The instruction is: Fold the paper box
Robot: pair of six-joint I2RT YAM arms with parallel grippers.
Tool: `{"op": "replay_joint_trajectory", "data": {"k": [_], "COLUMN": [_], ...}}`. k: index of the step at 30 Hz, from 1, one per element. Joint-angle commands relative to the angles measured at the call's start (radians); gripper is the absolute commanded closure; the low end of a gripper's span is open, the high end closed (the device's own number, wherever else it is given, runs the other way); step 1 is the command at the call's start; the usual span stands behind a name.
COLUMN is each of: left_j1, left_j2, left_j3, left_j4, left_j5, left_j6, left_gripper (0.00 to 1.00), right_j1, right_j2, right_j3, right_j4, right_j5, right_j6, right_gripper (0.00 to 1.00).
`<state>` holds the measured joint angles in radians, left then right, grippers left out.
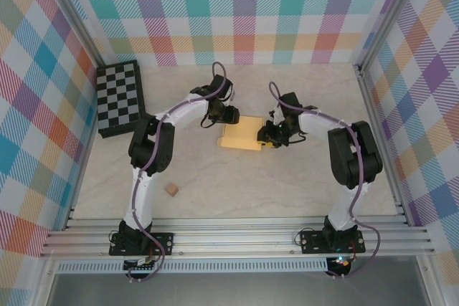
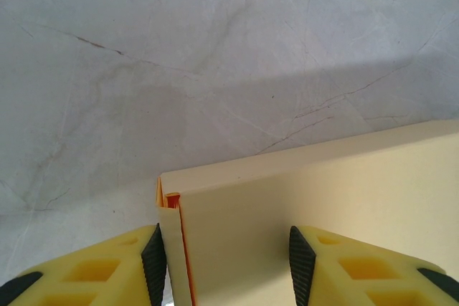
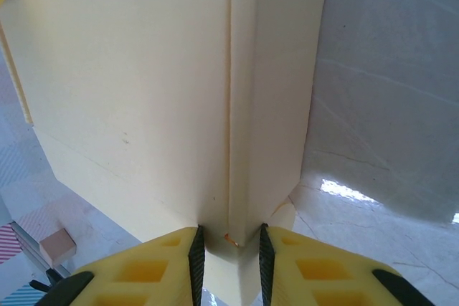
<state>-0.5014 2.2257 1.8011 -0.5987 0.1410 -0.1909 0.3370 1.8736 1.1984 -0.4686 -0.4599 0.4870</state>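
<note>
Item count: two claws, the left claw [image 1: 229,115] and the right claw [image 1: 271,135], each with two yellow fingers [image 2: 86,271]. One paper box [image 1: 242,134], between the two claws. One tan cube [image 1: 172,189], well apart from the left claw, toward the arm bases. One chessboard [image 1: 120,98], left of the left claw. One surface [image 1: 287,184] carries them.

Lab test cell: aluminium frame [image 1: 237,238], plaid walls [image 1: 244,12].

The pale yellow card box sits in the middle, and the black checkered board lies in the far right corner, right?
No: the black checkered board lies in the far left corner, as the top external view shows. The pale yellow card box does sit in the middle.
</note>
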Motion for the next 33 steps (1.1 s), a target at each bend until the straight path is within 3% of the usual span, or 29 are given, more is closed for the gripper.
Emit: {"op": "replay_joint_trajectory", "data": {"k": [1, 4, 9, 25, 33], "left_j1": [-0.001, 0.000, 0.000, -0.001, -0.002], "left_j2": [0.008, 0.009, 0.010, 0.011, 0.004], "left_j3": [-0.031, -0.023, -0.022, -0.022, -0.032], "left_j4": [-0.107, -0.121, -0.114, -0.116, -0.111], "left_j5": [0.001, -0.027, -0.021, -0.031, -0.026], "left_j6": [-0.004, -0.007, -0.034, -0.074, -0.084], "left_gripper": [0.51, 0.51, 0.51, 0.52, 0.53], "right_j1": [0.017, 0.028, 0.036, 0.062, 0.064], "right_j2": [-0.003, -0.040, -0.036, -0.095, -0.061], "right_j3": [0.039, 0.009, -0.035, -0.109, -0.062], "right_j4": [-0.018, -0.037, 0.023, 0.072, 0.055], "right_j5": [0.018, 0.074, 0.015, 0.010, 0.001], "right_j6": [-0.031, -0.032, 0.023, 0.081, 0.068], "right_gripper": [0.67, 0.64, 0.64, 0.63, 0.64]}}
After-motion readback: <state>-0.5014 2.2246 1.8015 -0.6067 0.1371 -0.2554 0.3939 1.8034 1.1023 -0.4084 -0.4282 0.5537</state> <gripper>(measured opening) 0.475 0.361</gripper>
